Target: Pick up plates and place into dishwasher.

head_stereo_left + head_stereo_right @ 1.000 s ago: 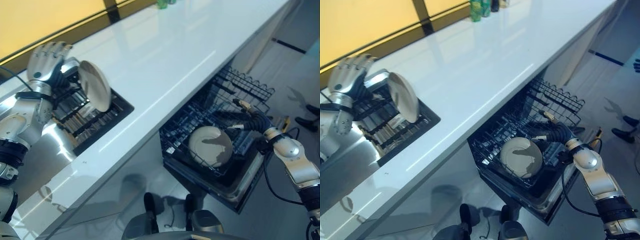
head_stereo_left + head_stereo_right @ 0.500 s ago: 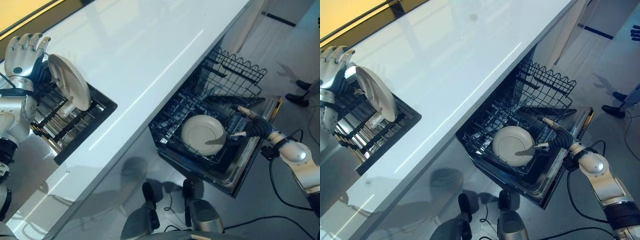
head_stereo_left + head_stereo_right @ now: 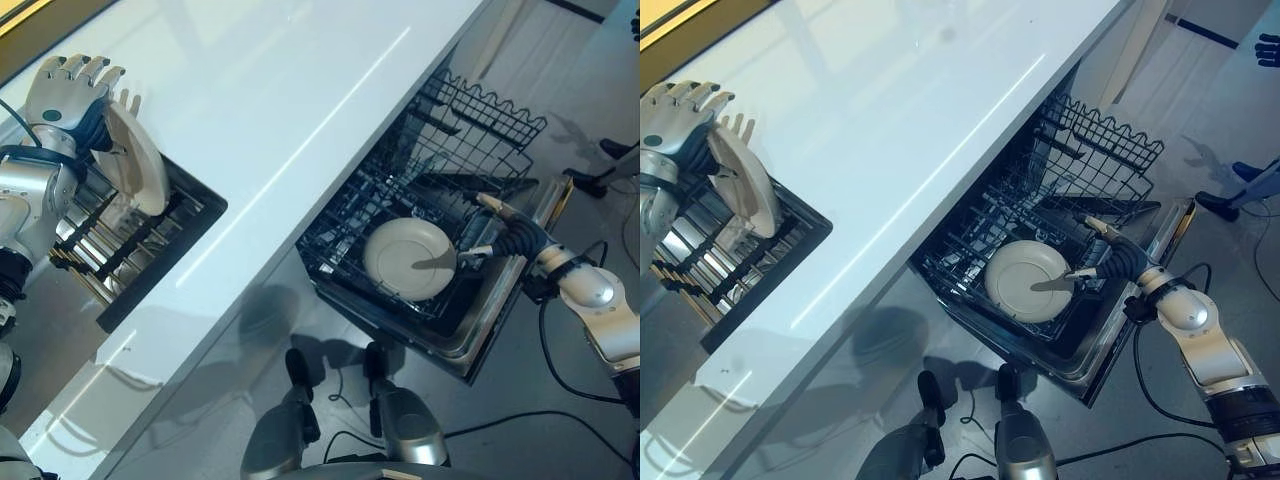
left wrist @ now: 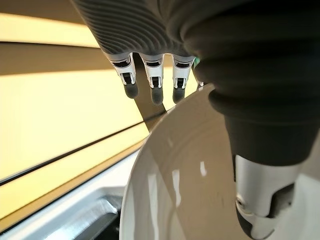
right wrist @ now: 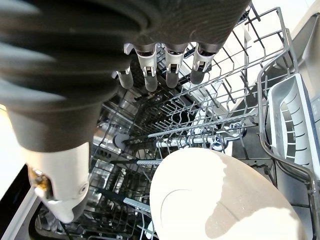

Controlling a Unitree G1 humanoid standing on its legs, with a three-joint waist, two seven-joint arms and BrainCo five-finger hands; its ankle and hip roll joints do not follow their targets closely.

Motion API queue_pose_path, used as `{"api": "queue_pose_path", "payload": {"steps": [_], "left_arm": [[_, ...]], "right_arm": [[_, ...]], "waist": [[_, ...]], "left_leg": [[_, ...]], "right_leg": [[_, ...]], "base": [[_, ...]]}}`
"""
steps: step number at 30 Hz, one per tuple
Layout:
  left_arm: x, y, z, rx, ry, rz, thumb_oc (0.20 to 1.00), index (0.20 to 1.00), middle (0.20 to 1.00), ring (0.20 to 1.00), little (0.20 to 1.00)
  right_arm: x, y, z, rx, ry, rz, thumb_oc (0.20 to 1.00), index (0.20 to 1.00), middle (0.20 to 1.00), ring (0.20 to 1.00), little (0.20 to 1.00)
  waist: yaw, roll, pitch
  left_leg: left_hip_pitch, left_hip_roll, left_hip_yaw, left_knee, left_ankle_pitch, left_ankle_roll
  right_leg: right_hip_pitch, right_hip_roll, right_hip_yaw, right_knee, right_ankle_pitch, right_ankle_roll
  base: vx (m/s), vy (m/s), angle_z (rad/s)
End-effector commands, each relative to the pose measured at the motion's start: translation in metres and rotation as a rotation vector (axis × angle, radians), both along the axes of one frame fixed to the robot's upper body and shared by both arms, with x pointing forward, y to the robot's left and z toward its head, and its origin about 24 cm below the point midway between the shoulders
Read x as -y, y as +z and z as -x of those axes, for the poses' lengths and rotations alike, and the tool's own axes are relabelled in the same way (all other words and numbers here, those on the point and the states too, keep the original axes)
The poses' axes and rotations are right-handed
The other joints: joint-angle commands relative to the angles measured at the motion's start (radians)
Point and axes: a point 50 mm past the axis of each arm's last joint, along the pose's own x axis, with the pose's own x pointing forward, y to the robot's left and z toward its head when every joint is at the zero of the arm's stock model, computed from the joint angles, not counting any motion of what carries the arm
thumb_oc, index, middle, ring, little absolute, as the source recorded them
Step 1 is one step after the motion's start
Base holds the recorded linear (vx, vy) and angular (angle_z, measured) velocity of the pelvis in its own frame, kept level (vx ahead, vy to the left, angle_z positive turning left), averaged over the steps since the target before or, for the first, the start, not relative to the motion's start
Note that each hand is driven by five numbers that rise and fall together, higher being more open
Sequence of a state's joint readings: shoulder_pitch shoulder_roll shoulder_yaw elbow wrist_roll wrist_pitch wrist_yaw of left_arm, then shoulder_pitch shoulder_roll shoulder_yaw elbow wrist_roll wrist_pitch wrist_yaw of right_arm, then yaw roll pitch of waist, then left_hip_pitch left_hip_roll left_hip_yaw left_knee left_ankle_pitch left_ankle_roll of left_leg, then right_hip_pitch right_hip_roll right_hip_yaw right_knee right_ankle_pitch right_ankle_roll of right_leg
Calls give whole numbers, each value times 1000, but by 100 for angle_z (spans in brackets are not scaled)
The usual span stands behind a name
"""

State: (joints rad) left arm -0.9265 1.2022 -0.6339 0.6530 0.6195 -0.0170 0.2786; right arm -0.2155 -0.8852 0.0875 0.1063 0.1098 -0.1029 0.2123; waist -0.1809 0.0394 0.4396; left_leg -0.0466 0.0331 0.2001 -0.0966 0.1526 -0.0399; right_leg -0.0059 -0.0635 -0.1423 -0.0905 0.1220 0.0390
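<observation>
A white plate (image 3: pixel 131 165) stands on edge in the dark dish rack (image 3: pixel 140 240) set into the counter at the left. My left hand (image 3: pixel 66 92) is open right behind that plate, its straight fingers (image 4: pixel 155 82) rising past the rim and its thumb lying over the plate's (image 4: pixel 175 190) face. A second white plate (image 3: pixel 408 258) lies tilted in the dishwasher's lower rack (image 3: pixel 350 225). At this rack's right edge my right hand (image 3: pixel 512 240) is open, its fingers (image 5: pixel 170 67) straight and apart from the plate (image 5: pixel 220 200).
The long white counter (image 3: pixel 300 90) runs above the open dishwasher. The lowered dishwasher door (image 3: pixel 505 330) juts out over the floor, and an empty wire basket (image 3: pixel 485 110) lies behind the lower rack. A person's shoes (image 3: pixel 612 150) show at the far right.
The camera has shifted. My right hand has moved down a little at the lower rack's right edge. The left hand stays by the standing plate.
</observation>
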Motion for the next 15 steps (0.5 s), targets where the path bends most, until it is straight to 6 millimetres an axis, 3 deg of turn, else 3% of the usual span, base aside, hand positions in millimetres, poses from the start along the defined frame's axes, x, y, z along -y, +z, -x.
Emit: {"api": "queue_pose_path", "payload": {"steps": [1, 2, 15], "left_arm": [[-17, 42, 9, 45, 80, -32, 464, 464, 464, 464, 464], [-16, 41, 8, 27, 82, -27, 200, 200, 200, 200, 200], [-24, 37, 9, -144, 142, 20, 200, 200, 200, 200, 200]], "right_arm": [[-2, 56, -8, 191, 42, 42, 1000, 1000, 1000, 1000, 1000], [-3, 56, -8, 195, 43, 41, 1000, 1000, 1000, 1000, 1000], [-9, 62, -3, 228, 81, 58, 1000, 1000, 1000, 1000, 1000]], "waist": [[-5, 0, 3], [-5, 0, 4], [4, 12, -24]], "left_leg": [[30, -78, 43, 13, -172, 26], [29, -78, 42, 13, -172, 26], [48, -83, 25, 10, -176, 27]], "right_leg": [[-106, 4, 18, 82, -81, 90], [-107, 5, 18, 82, -81, 90], [-78, 4, 3, 74, -86, 90]], "base": [[-25, 12, -5], [-21, 2, -3], [1, -13, 0]]}}
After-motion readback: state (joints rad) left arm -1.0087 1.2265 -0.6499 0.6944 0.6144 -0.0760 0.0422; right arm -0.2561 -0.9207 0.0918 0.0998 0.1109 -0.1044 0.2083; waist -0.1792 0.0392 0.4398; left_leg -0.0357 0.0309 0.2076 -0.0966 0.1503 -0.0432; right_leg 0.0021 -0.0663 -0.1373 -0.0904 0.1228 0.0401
